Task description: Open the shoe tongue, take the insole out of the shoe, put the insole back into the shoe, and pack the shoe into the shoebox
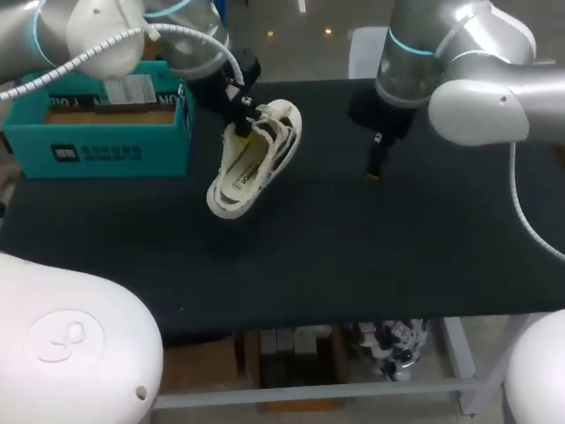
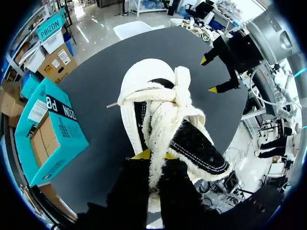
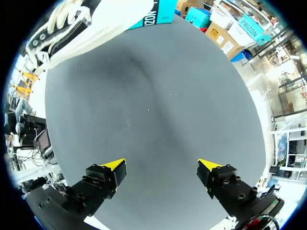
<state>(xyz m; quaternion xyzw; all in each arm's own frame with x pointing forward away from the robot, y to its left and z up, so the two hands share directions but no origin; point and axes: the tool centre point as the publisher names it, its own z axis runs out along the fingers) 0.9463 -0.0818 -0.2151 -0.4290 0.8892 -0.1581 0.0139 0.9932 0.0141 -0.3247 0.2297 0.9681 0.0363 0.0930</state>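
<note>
A white shoe (image 1: 256,159) with a pale inside hangs tilted above the black table, toe end lowest. My left gripper (image 1: 240,110) is shut on the shoe's upper rim. In the left wrist view the shoe (image 2: 163,110) stretches away from that gripper (image 2: 154,154), whose yellow tips pinch the white edge. My right gripper (image 1: 374,172) stands open to the right of the shoe, over bare table, with nothing between its fingers (image 3: 162,167). The shoe's sole (image 3: 72,24) shows far ahead of it. The insole can be made out.
A teal shoebox (image 1: 106,132) stands open at the table's back left, left of the shoe; it also appears beside the shoe in the left wrist view (image 2: 53,139). The black table (image 1: 353,256) stretches toward the front edge.
</note>
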